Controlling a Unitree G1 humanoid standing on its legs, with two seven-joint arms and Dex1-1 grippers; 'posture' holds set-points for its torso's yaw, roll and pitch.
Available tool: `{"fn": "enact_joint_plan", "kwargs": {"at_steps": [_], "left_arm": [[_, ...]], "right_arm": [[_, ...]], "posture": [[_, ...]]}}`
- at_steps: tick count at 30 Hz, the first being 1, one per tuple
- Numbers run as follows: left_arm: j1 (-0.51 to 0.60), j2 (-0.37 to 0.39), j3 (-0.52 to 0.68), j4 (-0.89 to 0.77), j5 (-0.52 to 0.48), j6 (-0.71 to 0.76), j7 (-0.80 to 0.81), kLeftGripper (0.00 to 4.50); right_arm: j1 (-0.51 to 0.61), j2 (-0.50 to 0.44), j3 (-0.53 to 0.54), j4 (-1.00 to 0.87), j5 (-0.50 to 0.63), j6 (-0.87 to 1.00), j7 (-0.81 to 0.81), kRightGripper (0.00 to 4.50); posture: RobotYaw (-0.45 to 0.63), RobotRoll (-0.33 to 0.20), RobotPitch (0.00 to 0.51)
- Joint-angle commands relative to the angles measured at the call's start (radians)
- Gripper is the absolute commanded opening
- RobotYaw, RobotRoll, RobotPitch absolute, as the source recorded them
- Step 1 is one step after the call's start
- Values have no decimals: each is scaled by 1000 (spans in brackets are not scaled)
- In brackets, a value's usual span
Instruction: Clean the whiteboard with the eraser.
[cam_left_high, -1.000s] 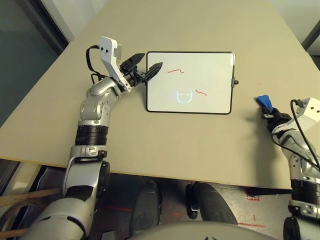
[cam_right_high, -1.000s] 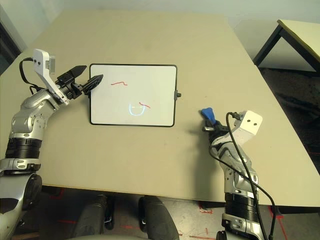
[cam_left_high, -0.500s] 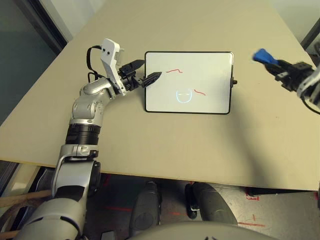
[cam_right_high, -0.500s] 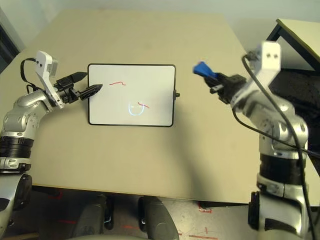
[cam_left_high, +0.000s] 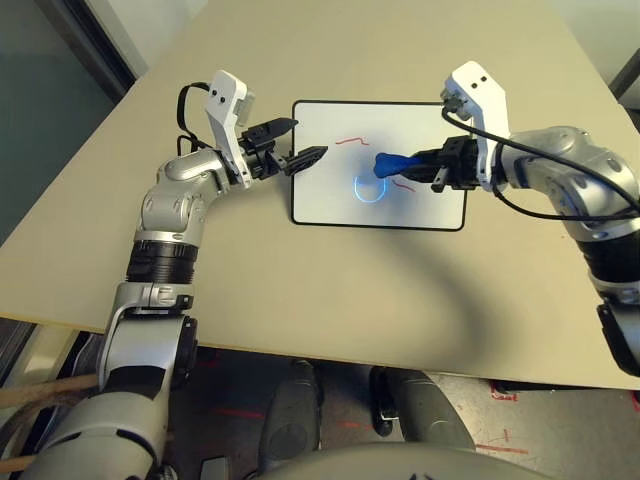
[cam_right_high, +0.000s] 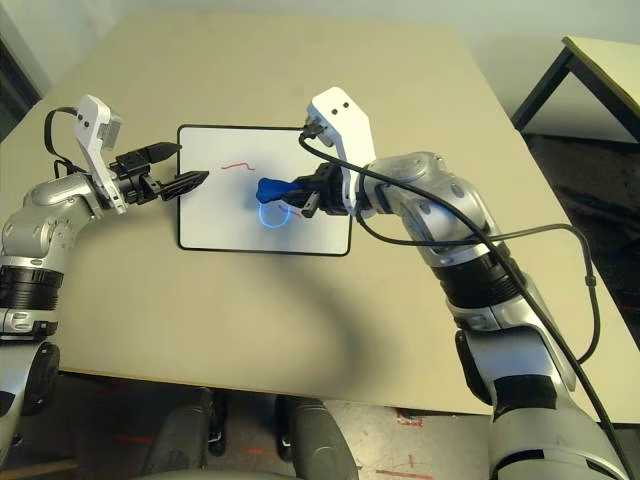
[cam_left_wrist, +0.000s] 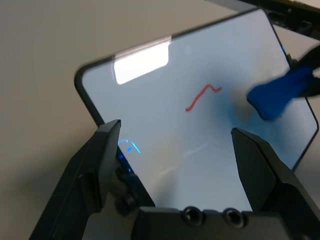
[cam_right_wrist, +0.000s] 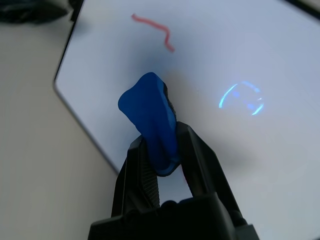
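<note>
Whiteboard (cam_left_high: 380, 165) flat on worktop (cam_left_high: 330, 290); right fingers (cam_left_high: 432, 167) clamp eraser (cam_left_high: 392, 165) above red scribble (cam_left_high: 351, 141); left fingers (cam_left_high: 298, 142) spread wide over board's edge.

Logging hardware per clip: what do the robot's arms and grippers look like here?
Both arms are built of silver metallic segments with black ringed joints. Each wrist carries a white angular camera housing with small dark holes, fed by a looping black cable. The left gripper and the right gripper each have two black tapered fingers on a black base. No labels can be made out on them.
</note>
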Motion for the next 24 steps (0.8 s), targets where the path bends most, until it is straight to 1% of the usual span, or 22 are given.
{"fn": "enact_joint_plan", "kwargs": {"at_steps": [1, 8, 16, 22, 24], "left_arm": [[29, 17, -15, -47, 8, 26, -7, 4500], [43, 17, -13, -78, 2, 46, 0, 4500], [43, 0, -17, -76, 3, 43, 5, 4500], [39, -9, -20, -70, 4, 39, 7, 4500], [38, -12, -21, -71, 3, 40, 7, 4500]], "right_arm": [[-29, 27, 18, 52, -62, -29, -14, 763], [-56, 74, 20, 102, -133, -34, -19, 763], [-113, 215, 26, 198, -194, -45, -58, 762], [-146, 313, 30, 301, -234, -97, -82, 761], [-147, 330, 33, 333, -252, -123, -90, 761]], "posture": [[-47, 0, 107], [-39, 0, 105], [-46, 0, 104], [-49, 0, 104], [-49, 0, 104]]}}
